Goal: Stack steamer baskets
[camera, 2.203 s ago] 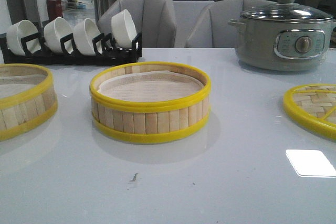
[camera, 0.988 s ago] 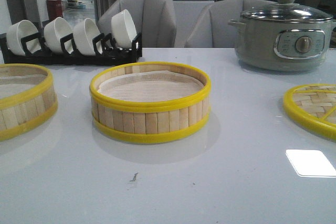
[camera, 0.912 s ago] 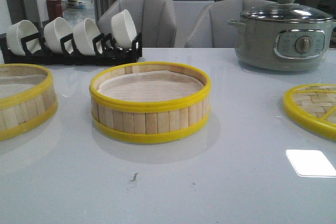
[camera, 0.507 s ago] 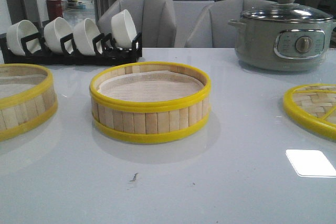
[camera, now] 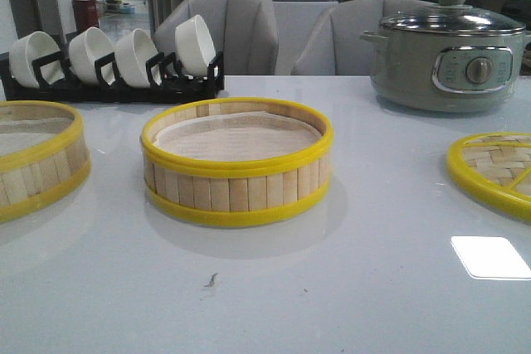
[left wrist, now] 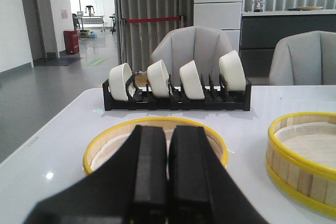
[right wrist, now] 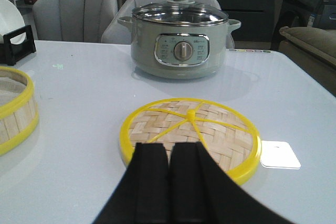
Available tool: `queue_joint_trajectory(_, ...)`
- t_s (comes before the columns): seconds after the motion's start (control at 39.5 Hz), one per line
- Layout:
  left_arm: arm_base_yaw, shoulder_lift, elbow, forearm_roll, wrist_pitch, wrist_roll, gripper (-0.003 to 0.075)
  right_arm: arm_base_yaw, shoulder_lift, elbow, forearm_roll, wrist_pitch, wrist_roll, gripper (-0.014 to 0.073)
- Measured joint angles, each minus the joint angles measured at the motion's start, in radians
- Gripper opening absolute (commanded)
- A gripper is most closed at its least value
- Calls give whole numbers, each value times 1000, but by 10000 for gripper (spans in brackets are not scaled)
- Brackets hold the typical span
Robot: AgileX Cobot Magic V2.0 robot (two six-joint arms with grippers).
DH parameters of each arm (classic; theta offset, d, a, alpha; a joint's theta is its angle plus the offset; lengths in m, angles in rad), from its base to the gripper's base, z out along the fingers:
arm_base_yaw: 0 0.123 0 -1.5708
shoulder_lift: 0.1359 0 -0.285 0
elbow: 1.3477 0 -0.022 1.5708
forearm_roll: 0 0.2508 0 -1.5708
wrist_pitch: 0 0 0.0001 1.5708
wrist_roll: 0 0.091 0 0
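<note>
Two baskets sit apart on the white surface point(camera: 357, 288): the middle basket point(camera: 236, 163) at its centre, the left basket point(camera: 37, 159) at the left edge. The left claw point(left wrist: 168, 169), fingers pressed together and empty, hovers before the left basket. The right claw point(right wrist: 169, 174), likewise together, hovers before the lid point(right wrist: 190, 132) near the pot point(right wrist: 180, 40).
</note>
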Motion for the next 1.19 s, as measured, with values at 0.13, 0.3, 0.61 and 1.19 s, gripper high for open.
queue_joint_trajectory(0.13,0,58,-65,-26,81,0,89,0,0,0,0,2,0,55)
queue_joint_trajectory(0.3,0,352,-375,-30,293,0,89,0,0,0,0,2,0,55)
queue_joint_trajectory(0.61,0,870,-1018,-22,755,77,89,0,0,0,0,2,0,55)
queue_joint_trajectory(1.19,0,1042,-1104,-20,892,152,89,0,0,0,0,2,0,55)
